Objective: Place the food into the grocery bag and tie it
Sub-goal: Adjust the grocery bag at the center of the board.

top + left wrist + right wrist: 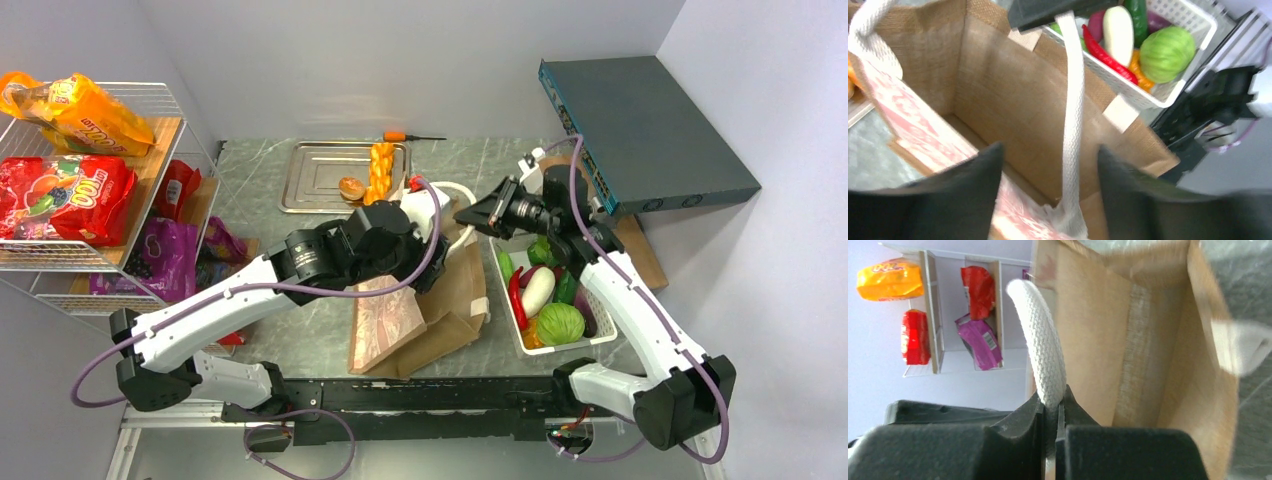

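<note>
Grocery bag: the brown grocery bag [460, 300] is at the middle of the table, between the two arms, just beside the white basket [600, 338]; its mouth is open and one side has a pink-red pattern.
Right gripper: the right gripper [1052, 407] has its jaws together, clamped on the white handle [1040, 355] of the bag; the woven strap rises out from between the fingers.
Left gripper: the left gripper [1049, 147] is above the open mouth, with its jaws apart; the same strap runs down between the two dark fingers, and I cannot tell if it touches them.
Food in the basket: a light green cabbage [560, 323], a red chili [517, 298], a white long vegetable [538, 290] and some dark green pieces lie together inside.
Food on the tray: an orange braided piece [381, 165] and a small round bun [351, 187] are on the metal tray [310, 190], behind the bag.
Food on the shelf: an orange snack packet [85, 115] lies on the top level of the wire shelf [175, 100] at the far left, a red snack packet [60, 195] is below it, and a purple packet [160, 255] is lower still.
Other things: a screwdriver [405, 136] with an orange handle lies behind the tray; a flat blue-grey box [650, 135] is at the far right corner.
</note>
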